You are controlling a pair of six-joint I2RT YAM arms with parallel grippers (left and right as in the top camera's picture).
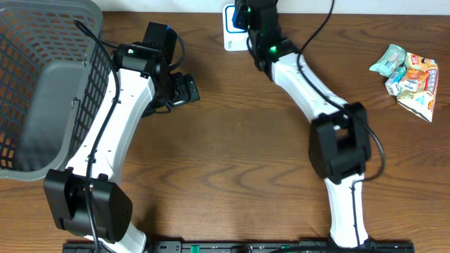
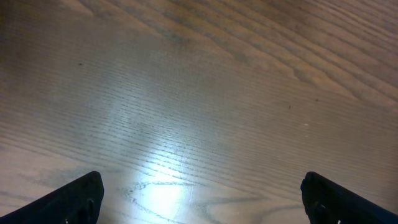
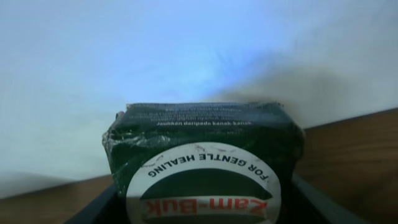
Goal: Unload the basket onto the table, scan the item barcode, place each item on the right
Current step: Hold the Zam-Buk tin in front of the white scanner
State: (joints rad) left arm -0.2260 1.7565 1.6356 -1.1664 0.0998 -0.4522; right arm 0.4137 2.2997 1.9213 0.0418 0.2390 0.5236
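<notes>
My right gripper [image 1: 247,15] is stretched to the table's far edge and is shut on the item, a dark green Zam-Buk box [image 3: 202,134] with a white oval label. In the right wrist view the box fills the space between the fingers, its front end against a white background with a blue glow. From overhead the white scanner [image 1: 230,39] shows just below that gripper, and the box is mostly hidden by it. No barcode is visible. My left gripper [image 1: 184,90] hovers open over bare wood [image 2: 199,112] with nothing between its fingers.
A grey mesh basket [image 1: 42,91] stands at the left edge beside the left arm. Several snack packets [image 1: 410,74] lie at the far right. The right arm crosses the table's middle right.
</notes>
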